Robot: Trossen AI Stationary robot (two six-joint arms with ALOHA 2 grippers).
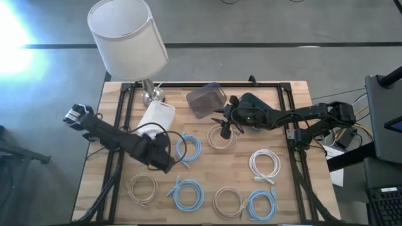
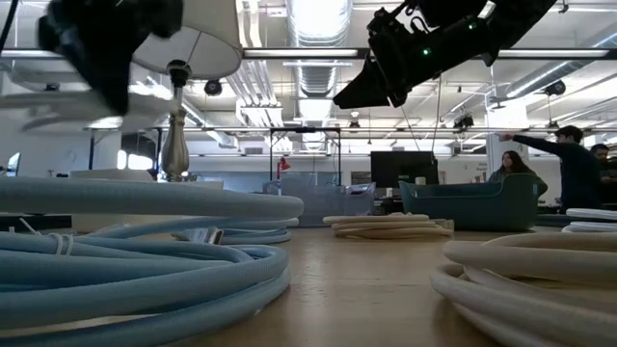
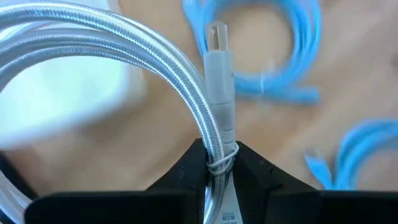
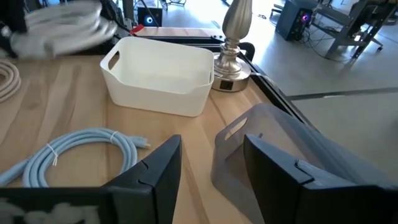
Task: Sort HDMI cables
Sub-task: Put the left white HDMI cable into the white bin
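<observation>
While the left pincer point(image 3: 217, 171) clamps a white cable point(image 3: 124, 56) beside its plug, the coil hangs lifted just beside the white bin point(image 1: 156, 117) near the counter's point(image 1: 295, 188) far-left corner, probably its destination. Right pincer point(image 4: 208, 168) hovers open near the far edge, facing the grey bin point(image 4: 280, 149). Blue, tan and white coils point(image 1: 188, 194) lie spread toward the near edge, unsorted.

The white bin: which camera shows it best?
The right wrist view: the white bin appears whole, open side and handle cutout visible, beside the lamp base. The high view shows it partly hidden by the left arm; the other views don't show it clearly.
</observation>
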